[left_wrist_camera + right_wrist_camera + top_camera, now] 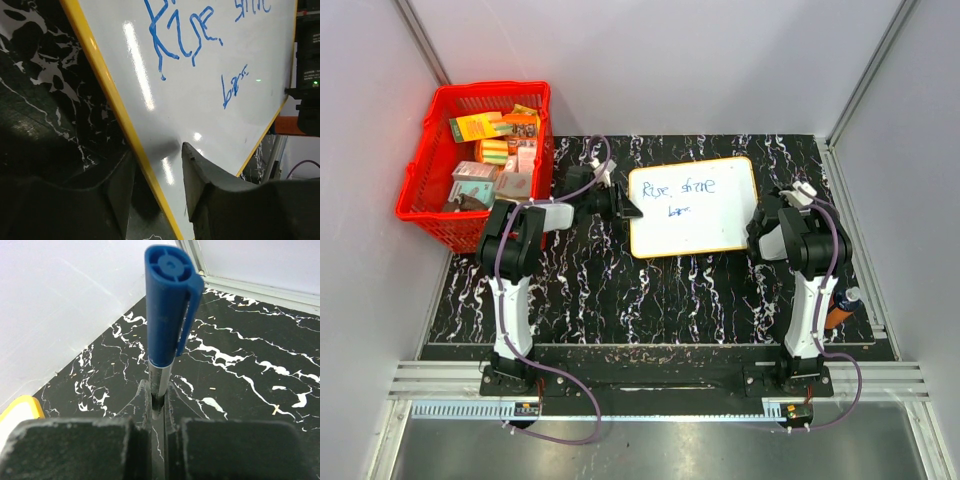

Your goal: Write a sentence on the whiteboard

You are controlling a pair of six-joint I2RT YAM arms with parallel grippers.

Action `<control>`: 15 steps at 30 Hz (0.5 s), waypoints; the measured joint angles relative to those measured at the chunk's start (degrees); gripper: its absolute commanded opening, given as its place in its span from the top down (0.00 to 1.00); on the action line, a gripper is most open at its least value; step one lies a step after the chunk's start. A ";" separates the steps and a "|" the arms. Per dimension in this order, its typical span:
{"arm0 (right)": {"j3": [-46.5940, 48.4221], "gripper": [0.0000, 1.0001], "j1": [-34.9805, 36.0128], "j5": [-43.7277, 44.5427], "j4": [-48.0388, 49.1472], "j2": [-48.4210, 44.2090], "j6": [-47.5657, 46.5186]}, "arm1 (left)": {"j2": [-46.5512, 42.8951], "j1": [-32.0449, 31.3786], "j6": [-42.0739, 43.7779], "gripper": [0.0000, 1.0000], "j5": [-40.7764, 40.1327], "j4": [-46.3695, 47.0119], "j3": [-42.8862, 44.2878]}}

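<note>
Left wrist, left pincer part-open astride whiteboard, right pincer clamping marker

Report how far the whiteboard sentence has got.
Done: two blue lines of the sentence sit on the whiteboard, roughly "Rise shine" above a short word. In hand: the right gripper is shut on a blue marker with its cap on the back end. The fingers of the left gripper straddle the board's yellow rim, grip unclear. Left: probably more writing, since the cap is off the tip; perhaps then setting things down.
</note>
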 measured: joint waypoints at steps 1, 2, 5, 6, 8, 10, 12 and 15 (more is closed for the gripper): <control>-0.07 1.00 -0.20 0.11 0.00 0.02 0.15 | -0.02 0.00 -0.63 0.62 0.55 1.51 -0.57; -0.13 1.00 -0.33 0.22 0.00 0.02 0.20 | -0.11 0.02 -1.20 0.62 0.98 2.54 -1.03; -0.39 1.00 -0.92 1.01 -0.07 0.02 0.48 | -0.35 0.07 -3.19 0.61 2.91 6.16 -1.62; -0.46 1.00 -1.07 1.14 -0.07 0.04 0.52 | -0.44 0.07 -3.69 0.61 3.32 7.28 -1.62; -0.68 1.00 -1.49 1.40 -0.22 0.04 0.61 | -0.61 0.07 -5.18 0.62 4.59 10.45 -1.62; -0.70 1.00 -1.86 1.79 -0.52 0.15 0.61 | -0.63 0.07 -7.98 0.74 6.12 14.84 -1.62; -0.76 1.00 -2.14 2.08 -0.90 0.44 0.66 | -0.61 0.04 -12.31 0.88 7.89 20.94 -1.62; -1.03 1.00 -2.32 2.29 -1.25 0.79 0.92 | -0.61 0.02 -20.70 1.00 11.82 30.99 -1.05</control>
